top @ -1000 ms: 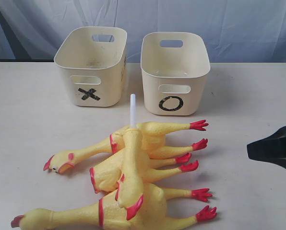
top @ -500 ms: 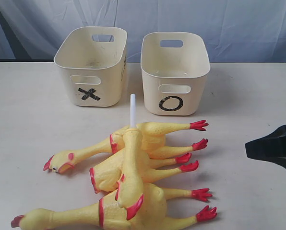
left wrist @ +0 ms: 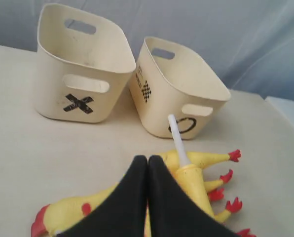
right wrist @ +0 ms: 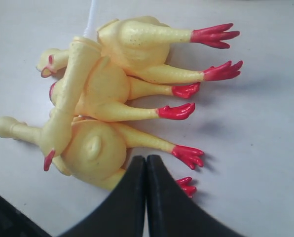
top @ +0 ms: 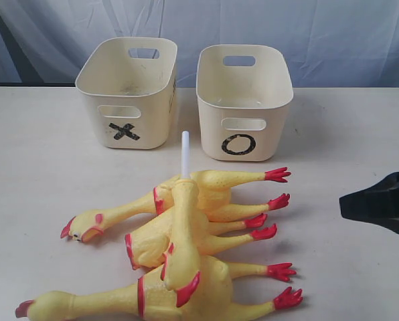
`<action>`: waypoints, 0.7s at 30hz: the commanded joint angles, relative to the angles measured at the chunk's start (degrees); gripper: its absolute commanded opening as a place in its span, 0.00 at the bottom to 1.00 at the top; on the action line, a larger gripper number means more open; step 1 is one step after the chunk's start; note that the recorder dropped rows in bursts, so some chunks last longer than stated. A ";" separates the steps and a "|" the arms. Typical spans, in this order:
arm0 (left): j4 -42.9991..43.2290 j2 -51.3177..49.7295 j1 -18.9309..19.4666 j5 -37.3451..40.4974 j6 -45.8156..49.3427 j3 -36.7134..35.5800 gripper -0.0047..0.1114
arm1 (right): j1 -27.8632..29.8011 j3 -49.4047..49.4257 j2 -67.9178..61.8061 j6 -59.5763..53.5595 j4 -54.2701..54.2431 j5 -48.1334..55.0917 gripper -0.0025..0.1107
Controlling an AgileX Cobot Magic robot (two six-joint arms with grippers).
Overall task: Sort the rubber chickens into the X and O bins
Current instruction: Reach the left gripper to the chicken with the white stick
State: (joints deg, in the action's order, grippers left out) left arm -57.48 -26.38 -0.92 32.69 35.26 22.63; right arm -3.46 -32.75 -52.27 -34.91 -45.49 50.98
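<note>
Several yellow rubber chickens (top: 206, 231) with red feet lie heaped at the table's front middle. A slim one (top: 181, 249) lies across the heap, with a white tube (top: 184, 152) sticking out of it. Behind them stand the empty cream X bin (top: 149, 120) and O bin (top: 211, 127). My right gripper (top: 343, 199) is shut and empty at the right edge, apart from the heap. Its wrist view shows the tips (right wrist: 146, 158) beside the largest chicken (right wrist: 90, 150). My left gripper (left wrist: 147, 159) is shut, holds nothing and hangs short of the chickens (left wrist: 196, 180), facing both bins (left wrist: 53, 89).
A pale cloth backdrop (top: 320, 33) hangs behind the bins. Bare cream table (top: 39, 154) lies left of the heap, and more (top: 347, 134) lies to its right. A checkered sticker (left wrist: 146, 91) marks the O bin's side.
My right gripper has slid slightly left toward the chickens. A dark sliver has appeared at the left edge. Chickens and bins have not moved.
</note>
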 commanded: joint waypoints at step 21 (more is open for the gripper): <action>-0.14 -48.27 -16.75 14.57 11.60 21.42 0.05 | 0.02 -0.39 -0.05 -1.36 -1.42 -0.35 0.02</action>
State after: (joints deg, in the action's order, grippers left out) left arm -56.64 -72.18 -14.14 50.02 47.07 42.57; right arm -3.46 -32.75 -52.27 -35.54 -46.69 50.98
